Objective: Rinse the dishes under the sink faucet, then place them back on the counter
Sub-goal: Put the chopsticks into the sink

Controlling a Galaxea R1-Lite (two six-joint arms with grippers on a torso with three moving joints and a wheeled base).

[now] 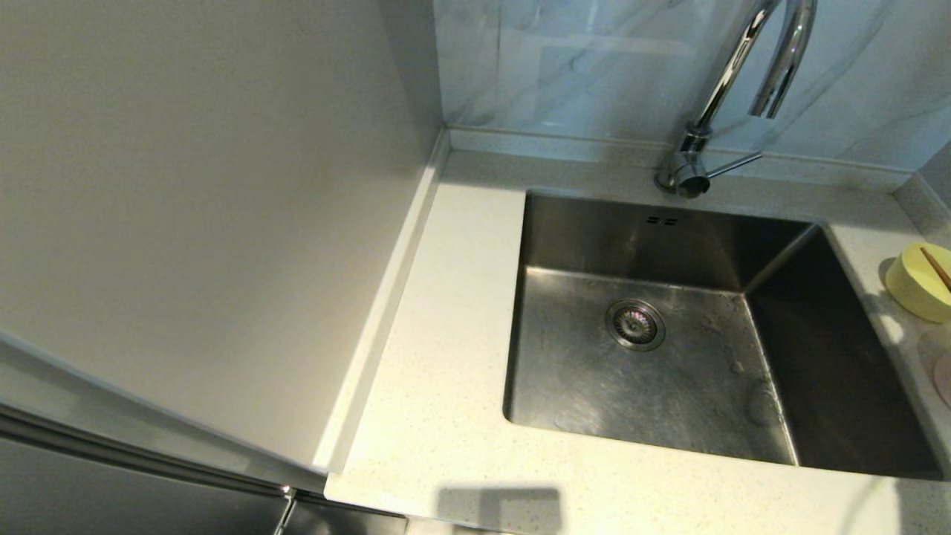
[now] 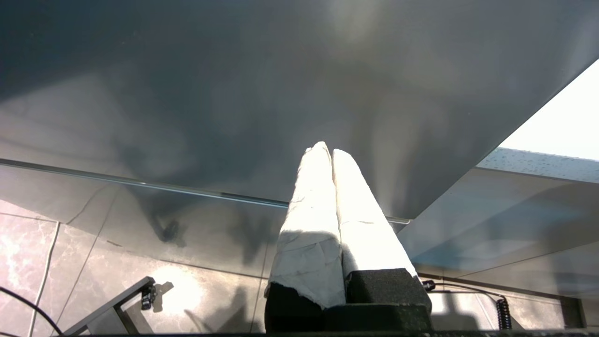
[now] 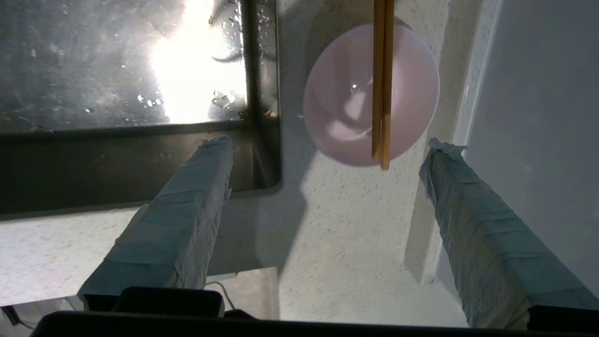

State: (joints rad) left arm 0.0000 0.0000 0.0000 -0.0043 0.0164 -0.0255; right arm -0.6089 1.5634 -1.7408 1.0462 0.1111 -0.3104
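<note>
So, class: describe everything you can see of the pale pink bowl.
The pale pink bowl is small, round and smooth, with a glossy inside showing highlights. It sits upright on the speckled counter beside the sink's corner. Two wooden chopsticks lie side by side across its rim. Nothing else touches it.

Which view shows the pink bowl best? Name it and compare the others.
Right wrist view: the whole pink bowl sits on the counter, chopsticks across its rim. Head view catches only a sliver at its right edge; left wrist view shows none.
</note>
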